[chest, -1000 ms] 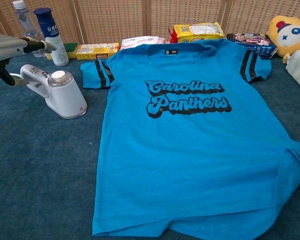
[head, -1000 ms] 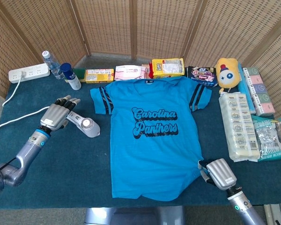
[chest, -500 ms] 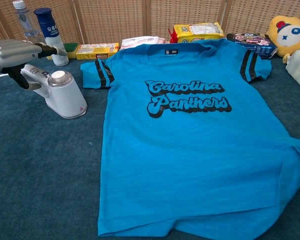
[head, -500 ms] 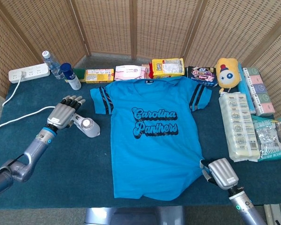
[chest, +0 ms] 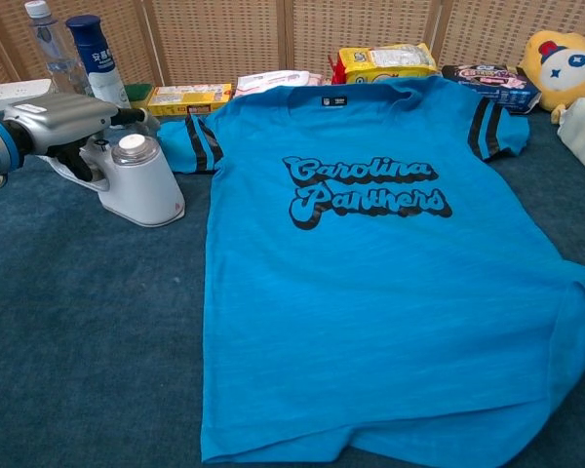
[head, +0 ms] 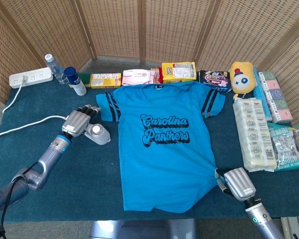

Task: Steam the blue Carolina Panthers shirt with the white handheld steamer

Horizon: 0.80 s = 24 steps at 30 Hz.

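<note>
Dark teal table (head: 65, 189), wicker screens behind it. Blue shirt (head: 164, 149) lies flat, face up, between the two hands: long axis runs front to back, collar at the far end, hem at the near edge. Black script across the chest reads "Carolina Panthers"; black stripes on both sleeves; a small dark tag at the collar, not readable.

White handheld steamer (chest: 141, 185) sits on the table just right of the left hand (head: 78, 121), near the shirt's left sleeve but apart from it. Its round cap faces up, the body is broad at the base, and the handle end runs back under the hand. Long axis roughly along the table, pointing toward the shirt. White cord (head: 25, 127) trails from the left hand's side back to the power strip (head: 31, 77).

Left hand is over the steamer's handle, fingers extended over the top and thumb down beside it; cannot tell whether the grip is closed. Right hand (head: 237, 182) is at the shirt's near right hem corner, the fabric bunched against its fingers; whether they pinch the cloth cannot be told.

Beyond the left hand: clear water bottle (head: 53, 66), blue-capped spray can (head: 75, 80). Back row snack boxes and packs, print too small to read. Yellow plush (head: 241, 75) far beyond the right hand.
</note>
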Tool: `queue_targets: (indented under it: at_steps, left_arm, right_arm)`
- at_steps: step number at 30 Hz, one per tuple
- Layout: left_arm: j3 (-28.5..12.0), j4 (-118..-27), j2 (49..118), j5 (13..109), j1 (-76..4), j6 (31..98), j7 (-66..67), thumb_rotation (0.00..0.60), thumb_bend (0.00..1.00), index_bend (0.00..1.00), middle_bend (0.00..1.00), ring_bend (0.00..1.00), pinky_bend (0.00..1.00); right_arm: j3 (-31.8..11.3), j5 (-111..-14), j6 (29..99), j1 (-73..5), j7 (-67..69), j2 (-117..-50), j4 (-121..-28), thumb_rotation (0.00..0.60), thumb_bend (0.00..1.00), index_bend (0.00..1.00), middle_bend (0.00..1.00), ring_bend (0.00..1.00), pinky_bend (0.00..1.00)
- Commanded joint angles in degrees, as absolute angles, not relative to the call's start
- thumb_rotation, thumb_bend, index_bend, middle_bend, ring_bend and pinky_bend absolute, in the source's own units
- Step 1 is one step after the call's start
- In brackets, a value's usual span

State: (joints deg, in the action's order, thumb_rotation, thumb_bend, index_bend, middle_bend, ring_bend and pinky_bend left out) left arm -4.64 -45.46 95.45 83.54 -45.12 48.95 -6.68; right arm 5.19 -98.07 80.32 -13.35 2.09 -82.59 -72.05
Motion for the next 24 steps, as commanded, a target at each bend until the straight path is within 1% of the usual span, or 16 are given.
queue_targets:
  at_steps: [1,2,5,9,14,17,20,24]
  left_arm:
    - [-4.3,-45.5,95.7,83.5,-45.2,48.5,-6.8,0.6,0.45,0.24,0.32,0.32,0.48]
    - [-4.1,-45.6,95.8,83.5,-45.1,48.2,-6.9,0.6,0.45,0.27,0.35,0.36,0.51]
    - [-3.9,-46.4,95.6,83.6,-44.6,49.1,-7.3,0.6,0.45,0.32,0.4,0.4,0.57]
    - [-3.6,-47.5,94.9,83.8,-43.8,50.7,-7.6,0.6,0.45,0.39,0.47,0.47,0.62]
    - [-3.3,-50.0,93.3,84.3,-42.3,53.5,-8.3,0.6,0.46,0.53,0.61,0.57,0.69]
    - [-3.4,-51.9,92.3,83.7,-41.5,54.1,-9.0,0.6,0.46,0.57,0.68,0.62,0.72]
    - [-3.6,-53.2,91.6,83.0,-40.9,54.2,-9.2,0.6,0.46,0.61,0.71,0.64,0.73]
    - [-4.0,-54.4,91.1,82.0,-40.1,54.4,-9.9,0.6,0.46,0.63,0.73,0.65,0.75]
  right_arm:
    - [5.1,-98.0,80.3,-13.3,2.2,-82.6,-72.0,0.6,0.59,0.66,0.65,0.69,0.79]
    - [5.1,-98.0,80.4,-13.3,2.2,-82.6,-72.0,0.6,0.6,0.66,0.65,0.69,0.79]
    - [5.0,-98.1,80.8,-13.2,2.4,-82.6,-71.9,0.6,0.6,0.66,0.65,0.69,0.79]
    - [5.0,-98.1,81.0,-13.1,2.6,-82.5,-71.8,0.6,0.6,0.66,0.65,0.69,0.79]
    - [4.9,-98.1,81.2,-13.0,3.0,-82.5,-71.6,0.6,0.6,0.66,0.65,0.69,0.79]
    - [4.9,-98.2,81.2,-13.0,3.1,-82.6,-71.4,0.6,0.6,0.66,0.65,0.69,0.79]
    - [4.8,-98.2,81.2,-13.0,3.2,-82.7,-71.3,0.6,0.6,0.66,0.65,0.69,0.79]
    - [4.7,-98.2,81.3,-13.0,3.2,-82.8,-71.3,0.6,0.6,0.67,0.65,0.69,0.79]
